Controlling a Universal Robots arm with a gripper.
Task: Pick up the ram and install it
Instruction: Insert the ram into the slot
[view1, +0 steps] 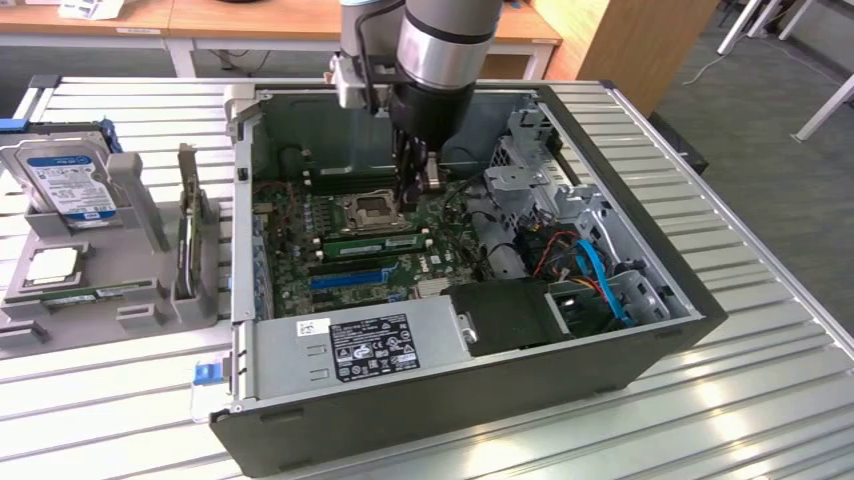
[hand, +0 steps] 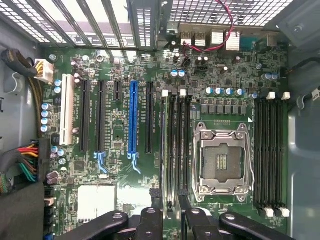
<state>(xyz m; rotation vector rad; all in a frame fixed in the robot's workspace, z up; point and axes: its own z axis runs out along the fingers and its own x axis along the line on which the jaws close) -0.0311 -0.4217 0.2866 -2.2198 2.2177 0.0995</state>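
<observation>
Fingers first: your gripper (view1: 420, 188) hangs over the open computer case (view1: 481, 400), jaws parted with nothing between them, above the right end of the memory slots beside the processor socket (view1: 367, 212). Now look below. The ram (view1: 375, 243) stands on edge in the slot bank on the near side of that socket, so I judge you are at the seating stage of the install, stick in and grip off. Its long axis runs from the exterior view's left to its right, parallel to the blue expansion slot (view1: 354, 279), contact edge down and top edge up toward the gripper. I cannot tell whether its end clips are latched, so any move from here calls for a straight vertical path clear of that top edge. Another green stick (view1: 96, 293) lies flat in the parts tray (view1: 147, 318) at the exterior view's left, well apart.
</observation>
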